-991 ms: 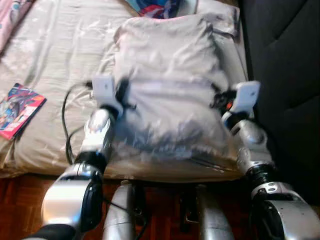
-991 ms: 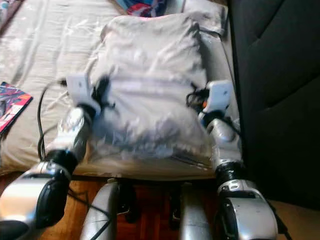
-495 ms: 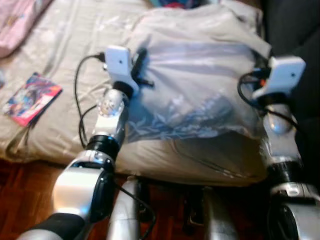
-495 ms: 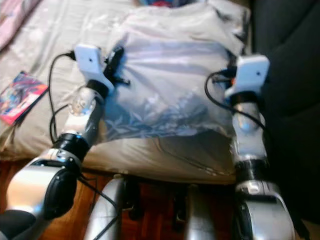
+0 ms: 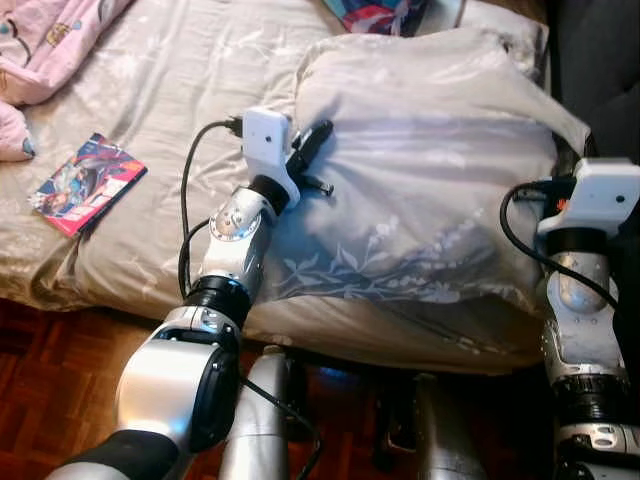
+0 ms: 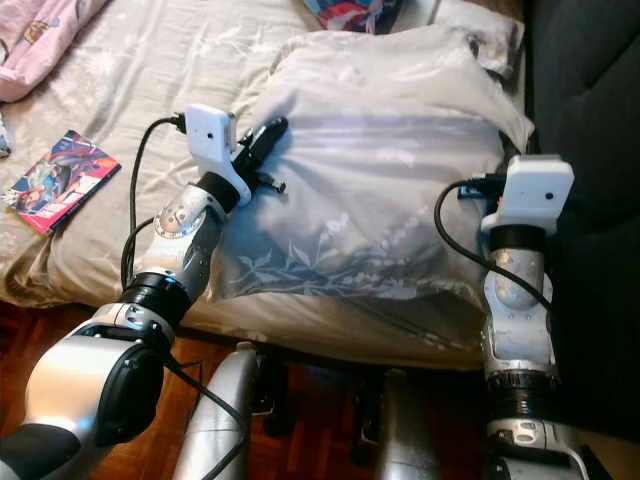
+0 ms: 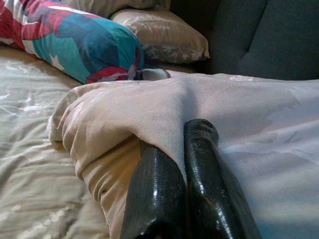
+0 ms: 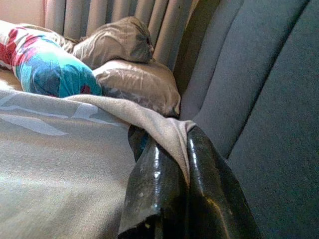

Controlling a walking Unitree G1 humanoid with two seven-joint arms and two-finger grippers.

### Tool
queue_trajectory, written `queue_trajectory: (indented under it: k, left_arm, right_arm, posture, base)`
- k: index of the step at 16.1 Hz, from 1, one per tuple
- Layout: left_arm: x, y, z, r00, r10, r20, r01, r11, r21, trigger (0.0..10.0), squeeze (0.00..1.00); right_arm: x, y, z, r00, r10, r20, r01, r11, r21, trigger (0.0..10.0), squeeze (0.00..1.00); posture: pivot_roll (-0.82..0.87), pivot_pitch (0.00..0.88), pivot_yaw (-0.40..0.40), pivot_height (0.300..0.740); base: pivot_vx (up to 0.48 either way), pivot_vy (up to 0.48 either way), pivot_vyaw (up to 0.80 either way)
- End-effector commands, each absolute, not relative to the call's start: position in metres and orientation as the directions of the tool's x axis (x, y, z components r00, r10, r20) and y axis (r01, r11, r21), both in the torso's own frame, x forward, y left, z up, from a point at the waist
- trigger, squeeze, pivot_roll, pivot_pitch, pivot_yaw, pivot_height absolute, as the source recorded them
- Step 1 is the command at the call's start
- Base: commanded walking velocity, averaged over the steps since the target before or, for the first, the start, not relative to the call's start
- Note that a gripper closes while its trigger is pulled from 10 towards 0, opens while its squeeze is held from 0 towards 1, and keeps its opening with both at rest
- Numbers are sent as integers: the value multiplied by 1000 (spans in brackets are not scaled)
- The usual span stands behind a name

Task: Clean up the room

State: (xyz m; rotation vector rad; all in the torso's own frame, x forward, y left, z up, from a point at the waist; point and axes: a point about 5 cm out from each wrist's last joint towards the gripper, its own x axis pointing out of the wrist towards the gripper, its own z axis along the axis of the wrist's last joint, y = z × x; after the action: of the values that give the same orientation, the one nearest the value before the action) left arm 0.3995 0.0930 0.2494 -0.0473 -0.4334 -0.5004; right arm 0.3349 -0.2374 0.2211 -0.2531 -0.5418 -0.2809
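Observation:
A big beige pillow (image 5: 430,170) lies across the near right part of the bed (image 5: 150,90). My left gripper (image 5: 312,138) is at the pillow's left edge, shut on a fold of its cover; in the left wrist view the cloth is pinched between the two black fingers (image 7: 199,149). My right arm (image 5: 580,260) reaches up along the pillow's right side, by the dark upholstered wall. In the right wrist view the right gripper (image 8: 174,154) is shut on the cover's corner, with cloth draped over the fingers (image 8: 209,169).
A colourful comic book (image 5: 88,183) lies on the sheet at the left. A pink blanket (image 5: 45,40) sits at the far left corner. A red and blue cushion (image 5: 375,15) and smaller beige pillows (image 8: 134,84) lie beyond. Dark padded wall (image 6: 590,90) at right; wood floor (image 5: 50,380) below.
Both arms have risen with the pillow held; its near edge now lies back from the bed's front. The camera view has shifted too.

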Motion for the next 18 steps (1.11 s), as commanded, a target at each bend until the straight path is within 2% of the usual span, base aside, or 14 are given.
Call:
queue_trajectory:
  k: [1,14,15,16,18]
  left_arm:
    - [400,121,253,816,-353,459,393,920,9,10000,0]
    - [400,121,253,816,-353,459,393,920,9,10000,0]
    - [397,137,220,873,-340,348,354,935,25,10000,0]
    - [393,149,198,911,-305,280,306,951,39,10000,0]
    - [387,164,175,945,-253,208,247,967,59,10000,0]
  right_arm:
    - [311,-283,251,651,-395,648,507,862,15,10000,0]
    - [311,-283,251,651,-395,648,507,862,15,10000,0]
    - [322,-263,200,814,-370,449,388,920,54,10000,0]
    - [326,-246,168,891,-321,320,304,947,103,10000,0]
    - [327,-225,135,952,-237,194,206,964,166,10000,0]
  posture:
    - [8,300,55,658]
    - [8,300,55,658]
    - [18,251,32,663]
    - [18,251,32,668]
    - [20,249,31,677]
  base:
    - [0,0,0]
    - [0,0,0]
    - [0,0,0]
    - [0,0,0]
    - [0,0,0]
